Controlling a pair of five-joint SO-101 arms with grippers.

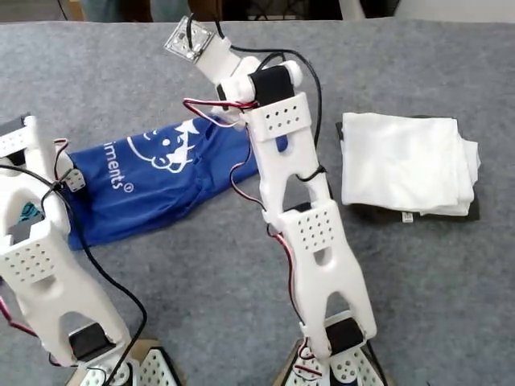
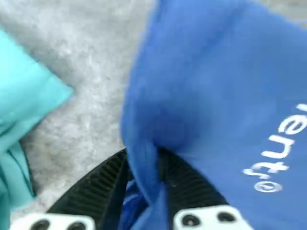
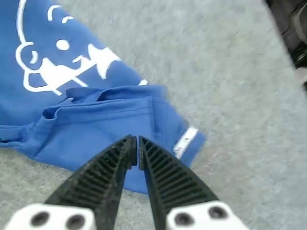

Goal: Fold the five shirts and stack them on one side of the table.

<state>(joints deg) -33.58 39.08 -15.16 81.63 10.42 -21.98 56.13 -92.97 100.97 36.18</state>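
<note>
The left gripper (image 2: 142, 167) pinches the blue shirt's (image 2: 216, 81) fold. The right gripper (image 3: 135, 141), closed and seemingly empty, hovers at its two-o'clock end.

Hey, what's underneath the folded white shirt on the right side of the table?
A dark folded garment lies under the white shirt, with only its edges sticking out. Whether anything else is stacked between or beneath them is covered.

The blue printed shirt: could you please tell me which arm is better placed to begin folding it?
Probably left. The left gripper is shut on an edge of the blue printed shirt, ready to pull it over. The right gripper is shut above the shirt's other end, gripping no cloth.
</note>
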